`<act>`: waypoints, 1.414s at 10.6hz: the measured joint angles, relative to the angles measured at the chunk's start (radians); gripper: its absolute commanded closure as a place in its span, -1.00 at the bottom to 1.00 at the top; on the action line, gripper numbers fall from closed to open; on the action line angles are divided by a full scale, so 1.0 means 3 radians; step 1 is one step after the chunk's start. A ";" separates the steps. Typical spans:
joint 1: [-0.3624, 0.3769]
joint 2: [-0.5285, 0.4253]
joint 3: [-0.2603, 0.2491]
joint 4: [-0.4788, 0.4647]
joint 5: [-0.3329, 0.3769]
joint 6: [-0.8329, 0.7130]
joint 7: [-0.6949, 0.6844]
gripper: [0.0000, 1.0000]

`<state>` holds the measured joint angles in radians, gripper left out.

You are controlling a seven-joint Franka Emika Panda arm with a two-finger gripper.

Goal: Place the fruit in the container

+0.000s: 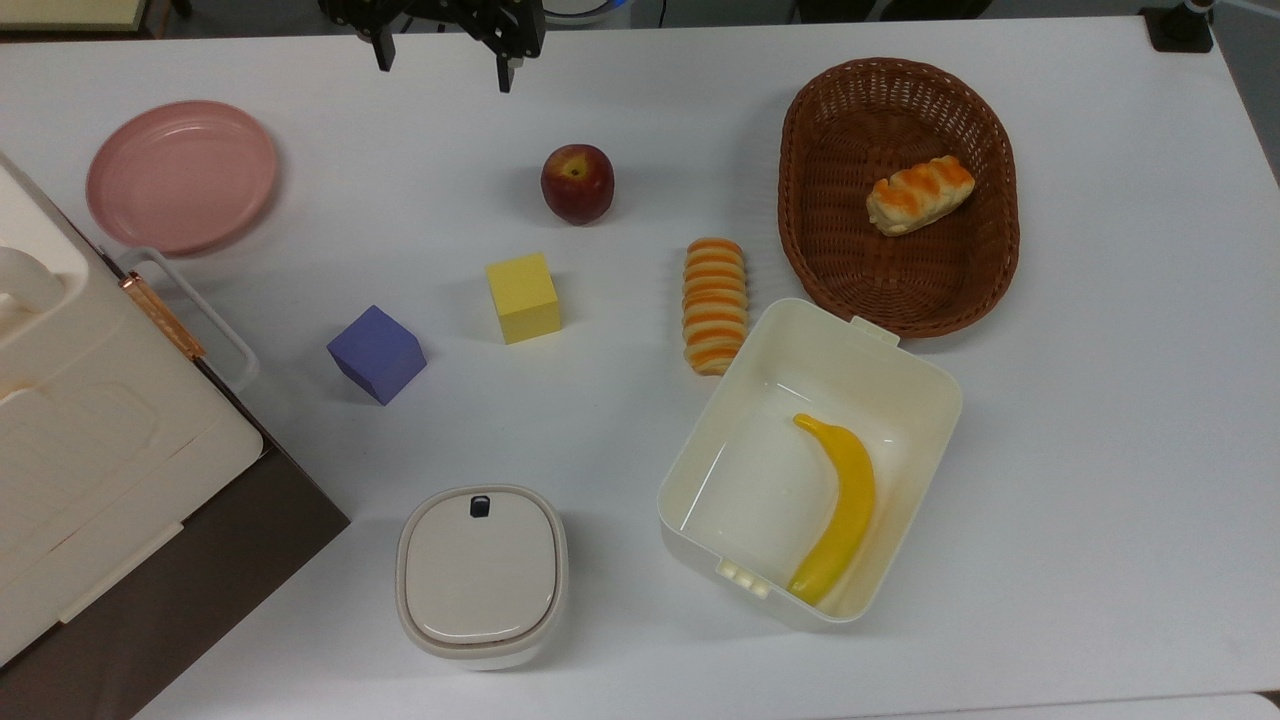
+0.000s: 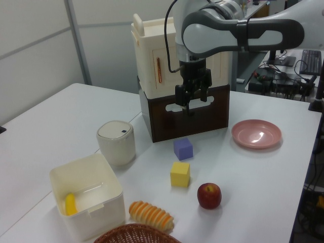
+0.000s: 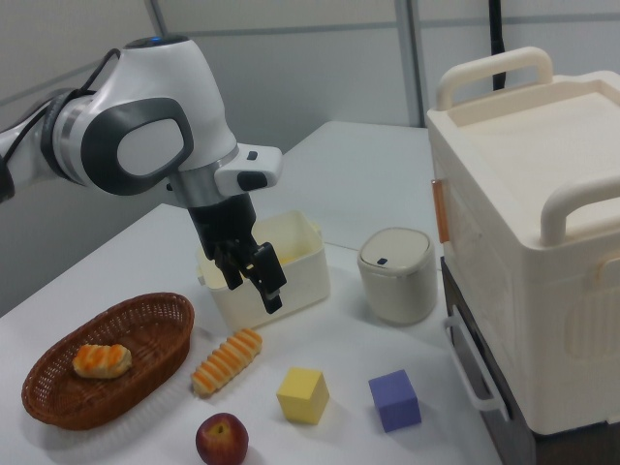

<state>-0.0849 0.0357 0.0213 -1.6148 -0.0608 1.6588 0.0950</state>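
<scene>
The fruit, a dark red apple with a yellowish stem patch, rests on the white table, also seen as the apple and the apple. The container, a deep cream-white tub, stands toward the top view's lower right with a yellow banana inside; the container and the container show too. My gripper hangs open and holds nothing, high above the table beyond the apple, at the top view's upper edge. The gripper and the gripper are well above the objects.
A brown wicker basket holding a bread roll sits at the top view's right. A striped roll, yellow cube, purple cube, pink plate, beige lidded box and a big cream case surround the apple.
</scene>
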 measured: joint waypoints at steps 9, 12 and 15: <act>0.0452 0.0349 0.0015 -0.0326 0.0105 -0.0154 0.0026 -1.00; 0.0627 0.0500 0.0017 -0.0626 0.0106 -0.0157 0.0032 -1.00; 0.0702 0.0792 0.0019 -0.0728 0.0106 -0.0157 0.0034 -1.00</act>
<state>0.1258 0.2733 0.0269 -1.8330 -0.0292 1.6117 0.1051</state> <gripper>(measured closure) 0.000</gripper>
